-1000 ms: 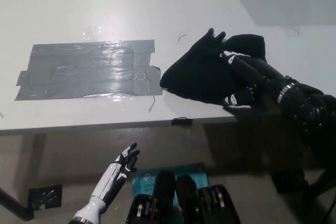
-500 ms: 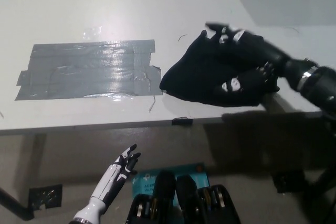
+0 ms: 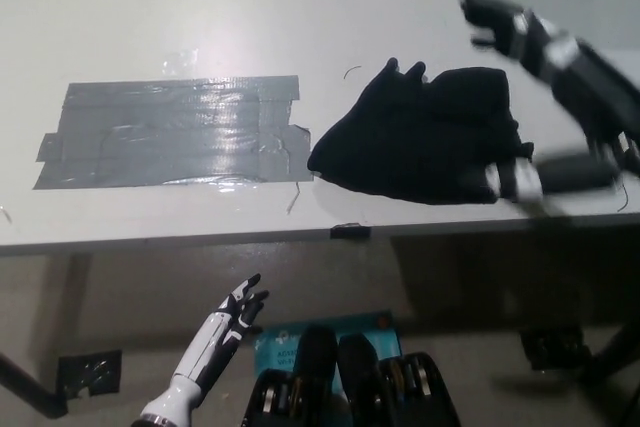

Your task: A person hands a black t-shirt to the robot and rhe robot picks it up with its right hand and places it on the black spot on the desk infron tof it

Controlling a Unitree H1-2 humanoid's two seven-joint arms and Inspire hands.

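The fingers (image 3: 500, 19) of the right hand (image 3: 560, 97) are spread and grasp nothing, blurred above the right edge of the black t-shirt (image 3: 420, 142), apparently released from it. The t-shirt lies bunched on the white bench (image 3: 250, 7) near its front edge, just right of the grey tape patch (image 3: 170, 132), barely touching it, so it sits beside the target spot rather than on it. The white left hand (image 3: 238, 309) rests below the bench edge, fingers apart.
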